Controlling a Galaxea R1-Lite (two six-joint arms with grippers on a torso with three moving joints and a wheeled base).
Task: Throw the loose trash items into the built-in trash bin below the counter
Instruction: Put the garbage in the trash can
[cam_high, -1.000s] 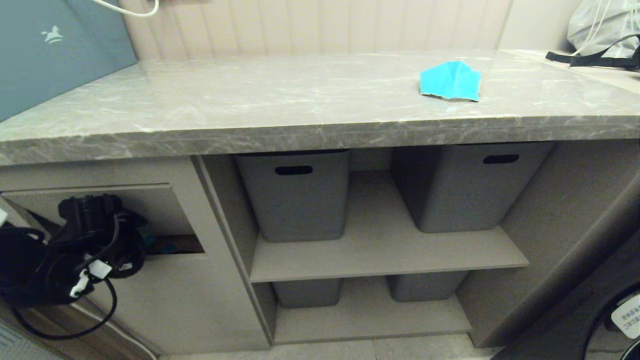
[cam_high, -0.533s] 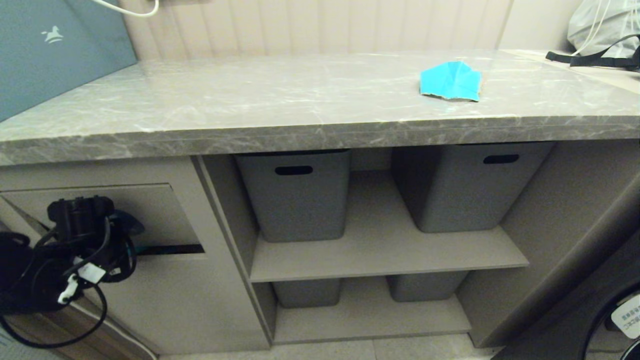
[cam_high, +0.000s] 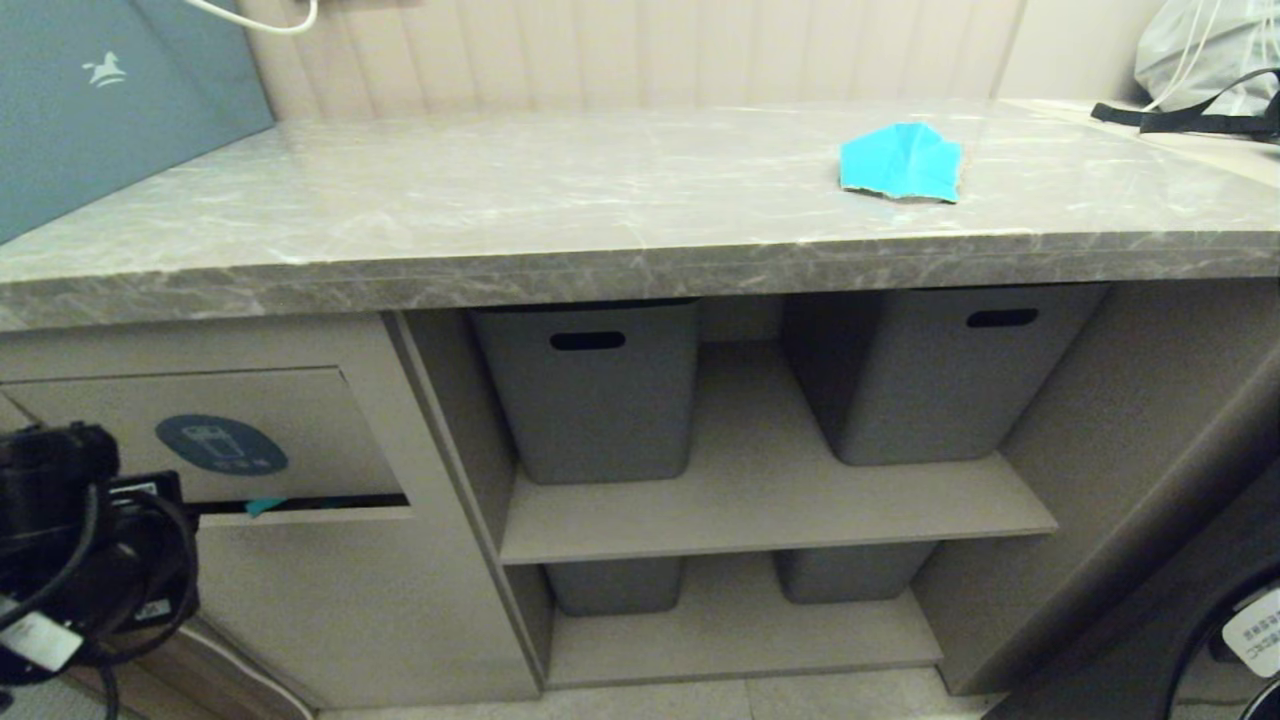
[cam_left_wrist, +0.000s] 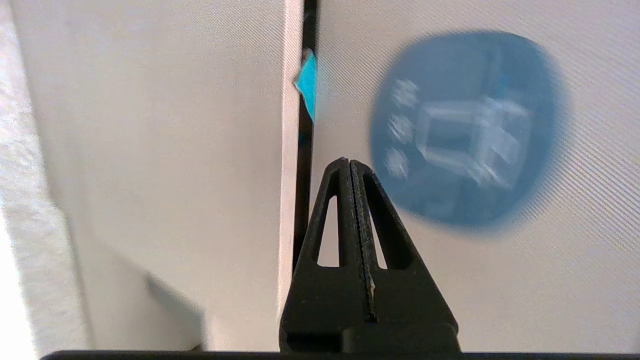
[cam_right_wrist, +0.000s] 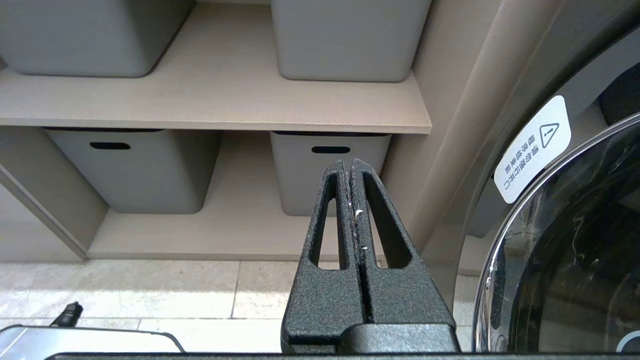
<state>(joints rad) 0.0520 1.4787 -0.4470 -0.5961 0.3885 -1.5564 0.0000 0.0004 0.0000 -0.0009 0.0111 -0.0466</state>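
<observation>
**Hanging low beside the bin flap, jaws pressed together**

Facing the built-in trash bin (cam_high: 300, 440), the left gripper (cam_left_wrist: 350, 162) sits low at the robot's left, fingers closed on nothing, tips pointing at the flap (cam_left_wrist: 450, 280) next to its blue oval sticker (cam_high: 221, 445). One turquoise scrap (cam_left_wrist: 307, 85) pokes out of the dark slot at the flap's lower edge. The other scrap (cam_high: 900, 162) lies on the counter (cam_high: 500, 210), well to the right. The right gripper (cam_right_wrist: 352, 162), also closed and empty, points at grey tubs (cam_right_wrist: 327, 170) on the lower shelf.
</observation>
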